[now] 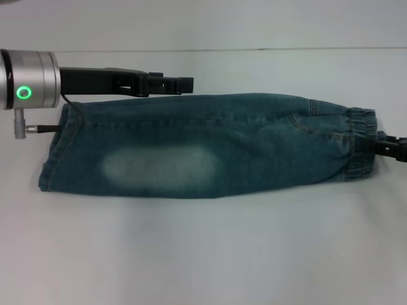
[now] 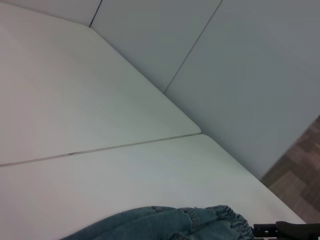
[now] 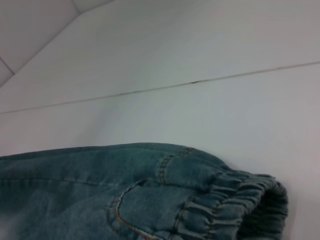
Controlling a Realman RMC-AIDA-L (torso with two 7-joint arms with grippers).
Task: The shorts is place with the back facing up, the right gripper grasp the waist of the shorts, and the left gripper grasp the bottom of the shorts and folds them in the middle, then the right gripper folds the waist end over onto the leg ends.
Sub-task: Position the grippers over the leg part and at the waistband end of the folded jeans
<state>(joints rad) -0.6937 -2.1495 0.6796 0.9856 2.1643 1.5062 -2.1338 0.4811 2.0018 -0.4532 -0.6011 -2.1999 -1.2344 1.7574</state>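
The white surface (image 1: 203, 254) took up most of the head view, with a thin seam running across it at the far side and pale wall panels (image 2: 240, 75) rising behind it. A strip of brown floor (image 2: 300, 160) showed past the surface's corner in the left wrist view.

The shorts (image 1: 210, 149) lay flat across the middle of the surface, already folded lengthwise into one long band, blue-green denim with a pale faded patch (image 1: 159, 166) on the upper layer. The bottom of the shorts (image 1: 56, 146), its straight stitched hems stacked, pointed toward the robot's left. The waist of the shorts (image 1: 361, 143), dark and crinkled, lay at the robot's right, with the curved stitching of a patch pocket (image 3: 130, 210) just beside it. Nothing else lay on the surface near the cloth.

The left gripper (image 1: 181, 83) reached in from the left on its silver wrist, green ring light glowing, a thin cable hanging below it. It stretched along the far edge of the shorts, just beyond the cloth; its jaws were open with no denim between them.

The right gripper (image 1: 391, 148) only poked in at the right edge of the head view, its black tip touching the waistband. Whether its jaws were pinching the band or merely resting against it could not be told.
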